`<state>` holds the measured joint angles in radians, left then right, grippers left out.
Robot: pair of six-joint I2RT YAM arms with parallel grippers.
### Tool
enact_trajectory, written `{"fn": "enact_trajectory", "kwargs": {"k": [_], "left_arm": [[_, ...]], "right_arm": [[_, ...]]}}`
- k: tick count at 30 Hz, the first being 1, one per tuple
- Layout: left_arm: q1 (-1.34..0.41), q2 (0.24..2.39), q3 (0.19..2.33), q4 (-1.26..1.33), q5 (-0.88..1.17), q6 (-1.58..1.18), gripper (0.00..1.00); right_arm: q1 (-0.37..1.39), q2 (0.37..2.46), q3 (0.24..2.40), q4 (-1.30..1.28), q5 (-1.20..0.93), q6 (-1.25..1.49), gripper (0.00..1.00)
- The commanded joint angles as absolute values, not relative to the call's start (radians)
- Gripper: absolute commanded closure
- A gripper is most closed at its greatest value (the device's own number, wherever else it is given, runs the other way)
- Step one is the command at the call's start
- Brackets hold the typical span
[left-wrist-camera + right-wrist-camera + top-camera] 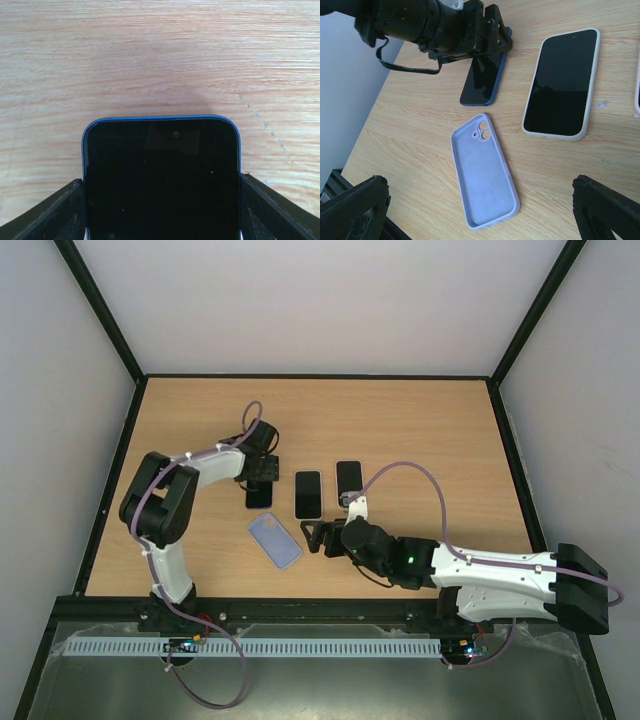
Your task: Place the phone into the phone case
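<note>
A blue-edged phone (258,493) lies screen up on the wooden table. My left gripper (262,474) straddles its far end, and in the left wrist view the gripper (161,222) has both fingers pressed against the sides of the phone (160,170). An empty lilac phone case (275,540) lies open side up just in front of it. My right gripper (312,537) is open and empty, raised beside the case's right edge. In the right wrist view the case (484,172) lies between the spread fingers of the right gripper (480,215), and the phone (482,80) sits beyond it.
A phone in a white case (308,494) lies right of the blue phone and also shows in the right wrist view (562,82). Another dark phone (349,480) lies further right. Black frame rails border the table (430,430).
</note>
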<state>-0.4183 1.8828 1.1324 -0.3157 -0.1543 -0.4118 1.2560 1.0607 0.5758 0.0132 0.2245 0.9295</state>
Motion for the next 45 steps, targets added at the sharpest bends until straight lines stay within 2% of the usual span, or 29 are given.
{"fn": "enact_trajectory", "kwargs": {"k": [1, 8, 13, 17, 23, 28, 32, 37, 40, 45], "left_arm": [[-0.393, 1.775, 1.113, -0.335, -0.129, -0.444, 0.39], [-0.368, 1.634, 1.073, -0.332, -0.082, -0.477, 0.4], [-0.364, 1.545, 1.015, -0.316, 0.017, -0.506, 0.41], [-0.367, 1.446, 0.913, -0.263, 0.11, -0.561, 0.41], [-0.376, 1.304, 0.751, -0.162, 0.212, -0.666, 0.43], [-0.379, 1.203, 0.636, -0.08, 0.289, -0.752, 0.44], [-0.382, 1.144, 0.575, 0.001, 0.383, -0.816, 0.44], [-0.397, 1.084, 0.559, 0.003, 0.389, -0.857, 0.44], [-0.406, 1.061, 0.55, 0.004, 0.376, -0.876, 0.44], [-0.41, 1.047, 0.511, 0.05, 0.413, -0.926, 0.43]], "right_arm": [[1.255, 1.067, 0.566, 0.045, 0.244, 0.941, 0.02], [1.255, 1.138, 0.583, 0.076, 0.227, 0.932, 0.0], [1.256, 1.212, 0.606, 0.104, 0.226, 0.924, 0.04], [1.255, 1.274, 0.64, 0.161, 0.199, 0.918, 0.17], [1.25, 1.353, 0.658, 0.272, 0.176, 0.972, 0.44], [1.241, 1.402, 0.647, 0.396, 0.149, 1.036, 0.51], [1.228, 1.46, 0.688, 0.419, 0.073, 1.032, 0.52], [1.223, 1.514, 0.708, 0.429, 0.03, 1.044, 0.56], [1.217, 1.544, 0.711, 0.446, -0.007, 1.054, 0.65], [1.213, 1.557, 0.702, 0.458, -0.019, 1.039, 0.88]]}}
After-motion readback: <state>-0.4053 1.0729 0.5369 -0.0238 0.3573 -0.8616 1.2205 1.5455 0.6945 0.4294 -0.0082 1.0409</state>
